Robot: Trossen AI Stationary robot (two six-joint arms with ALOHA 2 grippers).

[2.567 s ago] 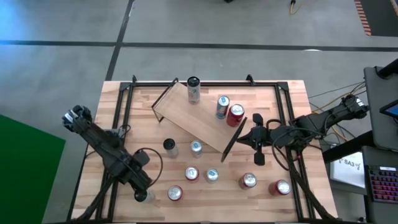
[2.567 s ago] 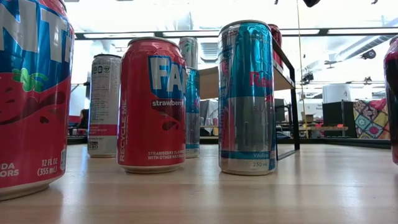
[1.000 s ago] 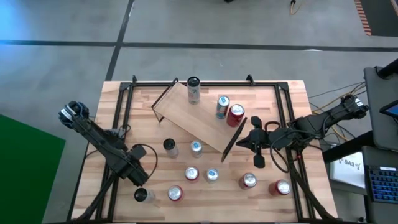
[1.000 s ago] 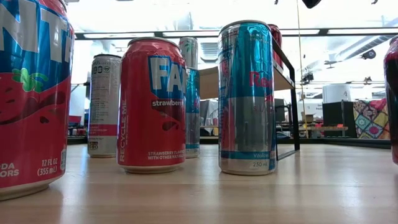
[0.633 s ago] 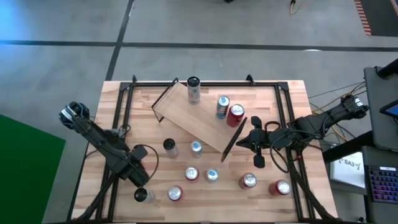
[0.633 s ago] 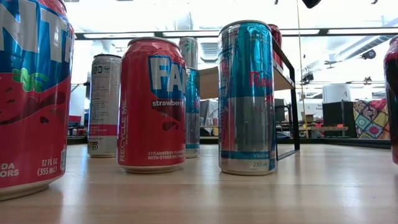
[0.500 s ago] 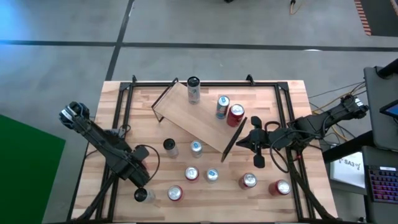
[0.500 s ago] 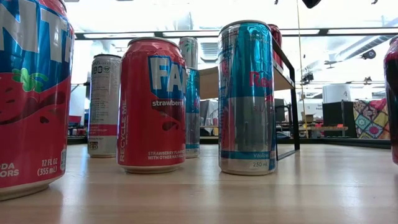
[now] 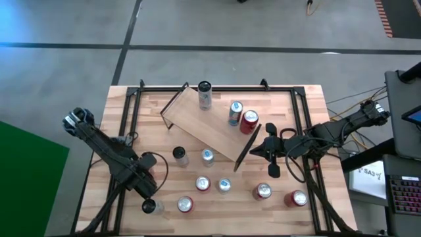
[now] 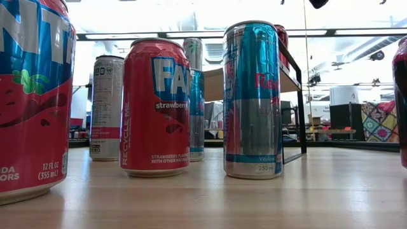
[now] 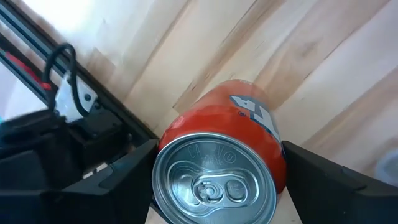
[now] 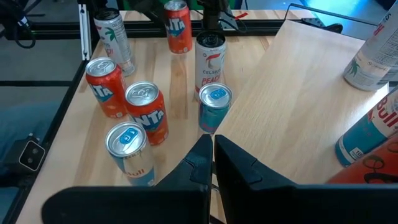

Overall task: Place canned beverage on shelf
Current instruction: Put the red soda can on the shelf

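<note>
Left gripper (image 9: 148, 196) has edged toward the near-left orange can (image 11: 231, 163), fingers clamped on either side. Right gripper (image 12: 211, 158) sits clenched, empty, beside the shelf (image 9: 209, 125), which stands diagonally mid-counter (image 9: 309, 105).

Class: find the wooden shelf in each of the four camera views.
High view: shelf slants across the table's middle back.
Low view: shelf right of centre, behind the tall blue can.
Left wrist view: not in it.
Right wrist view: the pale plank, filling much of the picture.
Shared landmark: the red can standing on it.
</note>
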